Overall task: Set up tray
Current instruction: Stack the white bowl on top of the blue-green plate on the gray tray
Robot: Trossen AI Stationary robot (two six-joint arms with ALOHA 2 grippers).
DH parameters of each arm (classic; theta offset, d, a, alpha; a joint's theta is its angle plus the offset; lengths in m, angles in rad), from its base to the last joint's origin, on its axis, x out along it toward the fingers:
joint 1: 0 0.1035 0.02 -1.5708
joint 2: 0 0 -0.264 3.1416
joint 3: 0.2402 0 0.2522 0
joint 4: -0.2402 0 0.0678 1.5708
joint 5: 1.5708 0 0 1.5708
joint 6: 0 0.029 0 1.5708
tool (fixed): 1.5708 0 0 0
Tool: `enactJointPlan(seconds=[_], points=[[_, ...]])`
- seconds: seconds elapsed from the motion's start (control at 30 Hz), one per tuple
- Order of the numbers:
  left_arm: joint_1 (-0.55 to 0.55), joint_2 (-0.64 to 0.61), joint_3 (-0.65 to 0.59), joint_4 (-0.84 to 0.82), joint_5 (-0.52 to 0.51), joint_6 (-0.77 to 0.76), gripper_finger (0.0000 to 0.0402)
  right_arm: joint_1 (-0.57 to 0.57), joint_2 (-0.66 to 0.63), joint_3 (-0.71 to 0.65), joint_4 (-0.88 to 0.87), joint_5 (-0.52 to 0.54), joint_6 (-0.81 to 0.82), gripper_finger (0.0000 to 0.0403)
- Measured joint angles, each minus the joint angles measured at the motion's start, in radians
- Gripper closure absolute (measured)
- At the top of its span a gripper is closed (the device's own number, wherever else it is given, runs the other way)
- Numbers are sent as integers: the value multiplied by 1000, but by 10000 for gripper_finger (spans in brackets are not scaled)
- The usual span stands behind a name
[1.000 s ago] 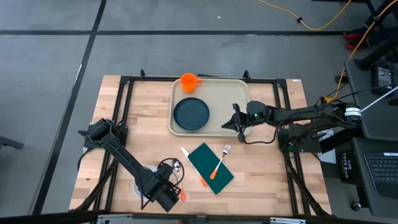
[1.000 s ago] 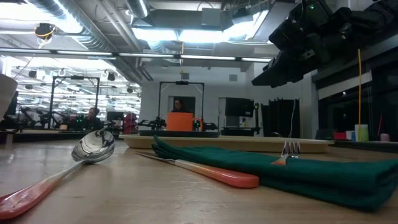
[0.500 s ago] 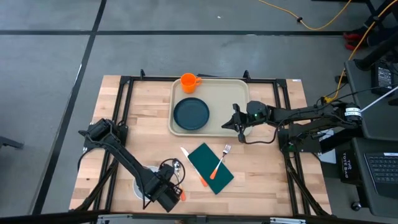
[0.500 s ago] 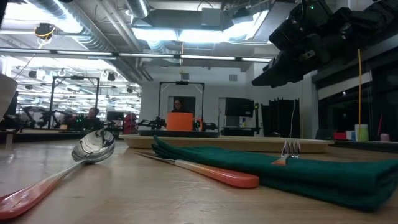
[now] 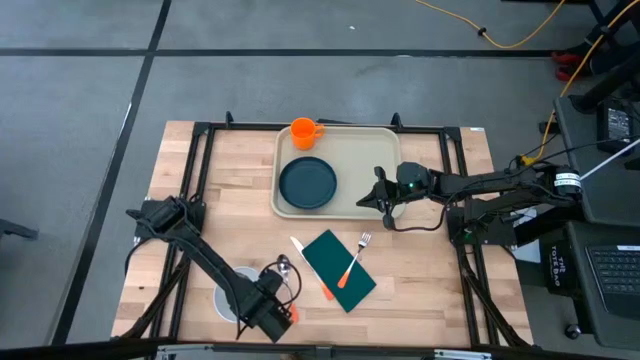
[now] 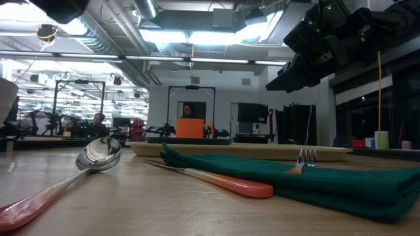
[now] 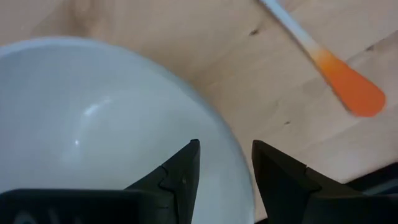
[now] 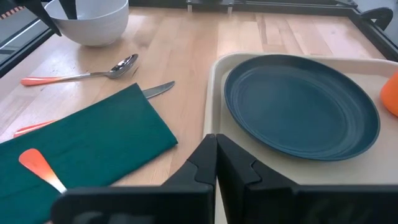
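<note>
A white bowl [image 5: 228, 303] sits near the table's near edge, left of the spoon [image 5: 284, 268]. My left gripper [image 5: 264, 311] is at the bowl's right side, its fingers astride the rim [image 7: 225, 146]. The beige tray [image 5: 370, 160] lies at the far side and carries a dark blue plate [image 5: 307, 183] and an orange cup [image 5: 304, 131]. A green napkin [image 5: 339, 270] lies in front of the tray with a fork [image 5: 355, 258] on it and a knife [image 5: 310, 265] beside it. My right gripper [image 5: 383, 201] is shut and hovers over the tray's right part [image 8: 216, 152]. My left gripper has the white bowl's rim [image 7: 235, 167] between its fingers, one finger inside [image 7: 183, 174] the bowl and one outside [image 7: 280, 180]. The fingers come from above, pointing down. The bowl stands on the table.
A black frame [image 5: 200, 150] runs along the table's left, right and far sides. Bare wood shows left of the tray and right of the napkin. The spoon's orange handle end [image 7: 354, 93] lies close by the bowl. People stand in the room beyond [image 6: 188, 111].
My left arm has shifted slightly at the bowl, toward the table's near edge. More of the bowl now shows beside the gripper in the high view. A dark part of the arm has come into the upper left corner of the low view.
</note>
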Motion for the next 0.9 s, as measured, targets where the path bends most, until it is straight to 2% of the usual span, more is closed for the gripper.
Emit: enactJointPlan(seconds=[0.4, 0.5, 0.7, 0.83, 0.9], points=[[0, -3, 3, 0, 8, 67, 261, 0, 0, 0, 0, 0, 5, 392], [3, -3, 3, 0, 8, 80, 272, 0, 0, 0, 0, 0, 5, 392], [6, -3, 3, 0, 16, 100, 329, 0, 0, 0, 0, 0, 5, 392], [6, -4, 3, -2, 26, 205, 380, 0, 0, 0, 0, 0, 8, 392], [6, -5, 4, -7, 27, 249, 393, 0, 0, 0, 0, 0, 8, 392]])
